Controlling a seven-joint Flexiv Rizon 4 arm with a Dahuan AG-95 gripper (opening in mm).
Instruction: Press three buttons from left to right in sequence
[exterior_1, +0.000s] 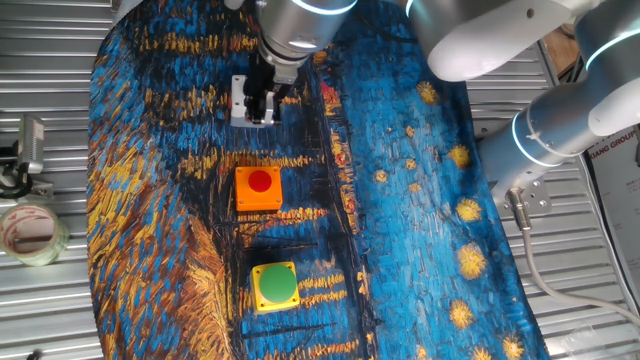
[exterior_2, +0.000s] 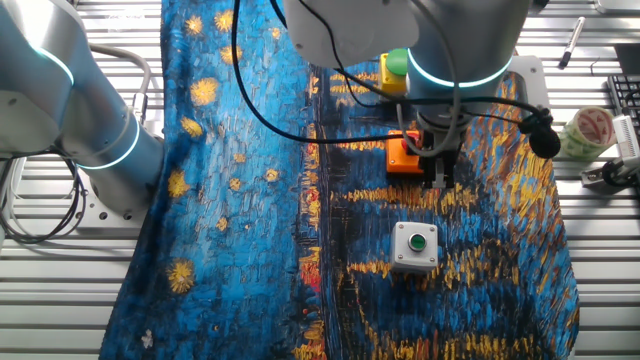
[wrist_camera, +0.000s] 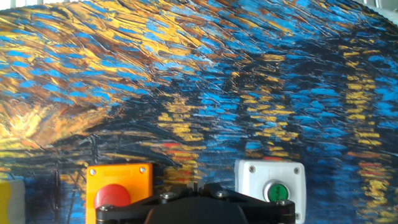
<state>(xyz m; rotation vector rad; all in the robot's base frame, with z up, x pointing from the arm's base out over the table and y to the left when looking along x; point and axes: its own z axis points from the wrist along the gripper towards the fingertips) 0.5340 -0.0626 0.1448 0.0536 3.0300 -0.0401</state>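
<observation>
Three button boxes stand in a row on the painted cloth (exterior_1: 420, 200). The white-grey box with a small green button (exterior_2: 415, 246) is partly behind my fingers in one fixed view (exterior_1: 240, 100). The orange box with a red button (exterior_1: 259, 188) sits in the middle. The yellow box with a large green button (exterior_1: 276, 286) is at the other end. My gripper (exterior_2: 437, 172) hangs above the cloth between the white-grey and orange boxes. In the hand view the orange box (wrist_camera: 118, 190) is to its left and the white-grey box (wrist_camera: 269, 183) to its right. The fingertips (wrist_camera: 194, 185) meet, with nothing between them.
A roll of tape (exterior_1: 30, 232) lies on the slatted metal table beside the cloth, also seen in the other fixed view (exterior_2: 588, 130). A small metal fixture (exterior_1: 28, 150) stands near it. The arm's base (exterior_2: 110, 170) stands at the cloth's edge.
</observation>
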